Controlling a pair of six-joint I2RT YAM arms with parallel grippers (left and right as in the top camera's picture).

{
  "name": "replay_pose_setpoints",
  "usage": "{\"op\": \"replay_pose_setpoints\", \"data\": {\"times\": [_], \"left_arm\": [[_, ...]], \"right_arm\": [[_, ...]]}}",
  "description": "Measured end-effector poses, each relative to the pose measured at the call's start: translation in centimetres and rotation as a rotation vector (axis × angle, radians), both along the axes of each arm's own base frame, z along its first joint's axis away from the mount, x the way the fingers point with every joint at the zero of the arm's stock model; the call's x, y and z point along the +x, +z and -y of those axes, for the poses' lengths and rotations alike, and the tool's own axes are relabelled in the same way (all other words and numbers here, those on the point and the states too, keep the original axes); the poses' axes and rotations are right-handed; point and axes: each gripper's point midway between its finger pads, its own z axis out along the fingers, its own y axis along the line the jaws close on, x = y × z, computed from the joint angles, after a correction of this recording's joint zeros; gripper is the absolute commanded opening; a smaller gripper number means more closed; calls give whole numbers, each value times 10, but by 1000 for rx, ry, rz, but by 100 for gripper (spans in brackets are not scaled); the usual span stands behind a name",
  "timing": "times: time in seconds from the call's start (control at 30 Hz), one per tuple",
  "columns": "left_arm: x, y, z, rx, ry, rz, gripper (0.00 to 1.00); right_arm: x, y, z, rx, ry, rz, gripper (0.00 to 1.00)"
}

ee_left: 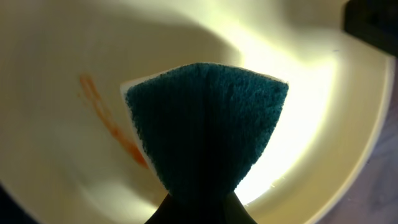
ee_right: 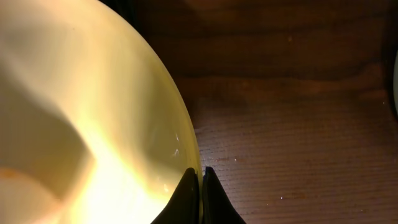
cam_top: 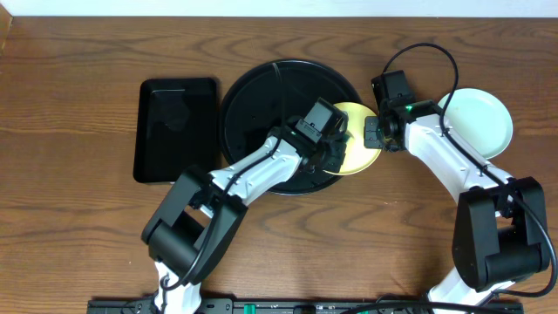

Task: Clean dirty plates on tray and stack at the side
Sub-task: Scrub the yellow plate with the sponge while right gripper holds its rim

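Observation:
A pale yellow plate [cam_top: 359, 144] lies partly over the right rim of the round black tray [cam_top: 261, 96]. My left gripper [cam_top: 336, 148] is over it, shut on a dark teal sponge [ee_left: 205, 124] that presses on the plate's inside [ee_left: 56, 74] beside an orange smear [ee_left: 109, 121]. My right gripper [cam_top: 375, 133] is shut on the yellow plate's right rim [ee_right: 186, 134], one fingertip inside [ee_right: 188, 180] and one outside. A pale mint-green plate [cam_top: 479, 122] sits on the table at the right, behind the right arm.
A rectangular black tray [cam_top: 177, 129] lies left of the round tray. Both arms reach in from the front edge, with bare wooden table [ee_right: 292, 124] to the right of the yellow plate.

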Motion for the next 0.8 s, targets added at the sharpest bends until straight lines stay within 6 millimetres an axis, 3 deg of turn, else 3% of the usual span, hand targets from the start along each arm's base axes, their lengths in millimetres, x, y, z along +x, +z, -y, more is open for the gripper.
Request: {"op": "replay_pose_setpoints", "data": {"times": [0.1,0.8], "left_arm": [[0,-9,0,7,0,-9,8],[15,-9,-7,53,46,61,8]], "right_arm": [[0,0,0,2,0,0,1],[0,0,-1,5,1,0,1]]}}
